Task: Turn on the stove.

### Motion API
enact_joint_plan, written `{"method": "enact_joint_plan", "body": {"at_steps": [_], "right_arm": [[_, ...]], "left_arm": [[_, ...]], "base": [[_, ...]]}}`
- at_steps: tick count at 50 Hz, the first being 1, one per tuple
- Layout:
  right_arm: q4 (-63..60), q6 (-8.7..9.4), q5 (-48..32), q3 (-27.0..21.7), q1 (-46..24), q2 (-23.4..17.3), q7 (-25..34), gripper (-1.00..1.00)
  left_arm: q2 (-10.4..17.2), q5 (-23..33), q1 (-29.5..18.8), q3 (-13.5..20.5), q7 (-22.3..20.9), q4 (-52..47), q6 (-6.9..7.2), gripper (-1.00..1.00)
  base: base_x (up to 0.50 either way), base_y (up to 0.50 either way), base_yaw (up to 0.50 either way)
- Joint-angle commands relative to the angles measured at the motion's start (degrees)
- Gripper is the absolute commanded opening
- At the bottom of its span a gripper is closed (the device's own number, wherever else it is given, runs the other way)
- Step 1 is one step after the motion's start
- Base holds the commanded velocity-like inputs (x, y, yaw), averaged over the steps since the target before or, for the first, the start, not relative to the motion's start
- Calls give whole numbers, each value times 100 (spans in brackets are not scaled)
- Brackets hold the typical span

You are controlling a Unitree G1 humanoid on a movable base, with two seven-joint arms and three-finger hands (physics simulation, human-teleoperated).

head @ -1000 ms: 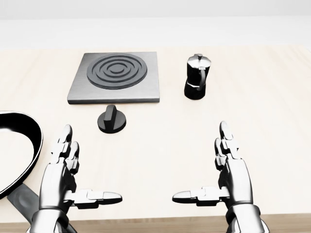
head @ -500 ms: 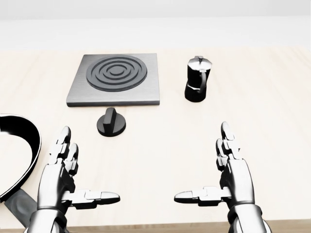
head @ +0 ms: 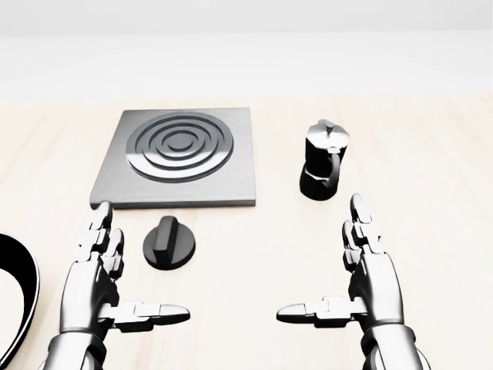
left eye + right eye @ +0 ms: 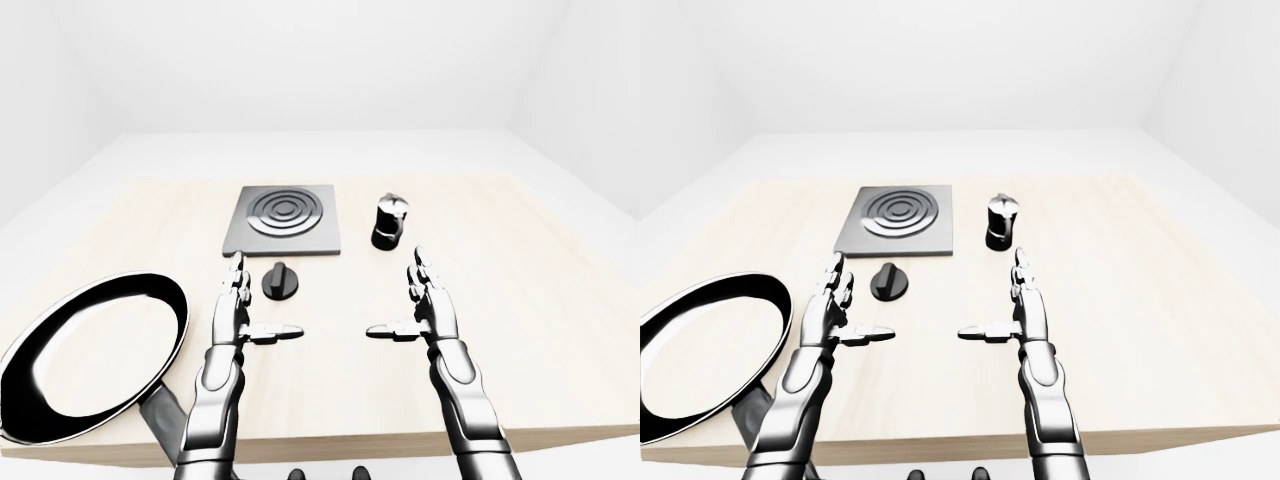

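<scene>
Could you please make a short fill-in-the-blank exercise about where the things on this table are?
1. The black knob lies just below the ____ in the head view.
2. The moka pot stands to the ____ of the stove plate.
3. Both the left hand and the right hand are ____.

Missing words: stove plate; right; open

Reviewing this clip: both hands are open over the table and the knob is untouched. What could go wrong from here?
The left hand is nearest the black knob; its open fingers could nudge or overshoot the small knob instead of gripping it. The frying pan lies close on that arm's left, so a sideways swing might knock it. If the right hand reaches instead, it could tip the moka pot standing just above it in the head view.
</scene>
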Motion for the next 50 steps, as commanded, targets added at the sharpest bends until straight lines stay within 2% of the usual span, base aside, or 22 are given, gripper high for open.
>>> {"method": "enact_joint_plan", "body": {"at_steps": [1, 6, 15, 23, 25, 31, 40, 50], "right_arm": [[14, 3, 12, -5, 2, -1, 7, 100], [22, -1, 11, -4, -2, -3, 8, 100], [32, -52, -2, 11, 7, -2, 21, 100], [45, -59, 2, 15, 7, 4, 31, 100], [93, -86, 9, 7, -4, 4, 31, 100], [-7, -4, 5, 21, 20, 8, 24, 100], [9, -5, 12, 14, 16, 5, 31, 100], [13, 4, 16, 8, 14, 1, 39, 100]], "left_arm": [[7, 11, -22, 1, -4, 78, -32, 100], [5, 11, -18, -1, 0, 50, -9, 100], [6, 11, -34, 3, -1, 114, -49, 100], [11, 12, -32, 5, -7, 128, -46, 100], [14, 22, -33, 2, -7, 128, -24, 100], [34, 28, -114, 34, 2, 226, 57, 100], [93, 56, -349, 79, 56, 456, 318, 100], [108, 138, -509, 37, -10, 885, 320, 100]], "base": [[39, 0, 0], [39, 0, 0], [38, 0, 0], [0, 0, 0], [0, 0, 0], [0, 0, 0], [0, 0, 0], [0, 0, 0]]}}
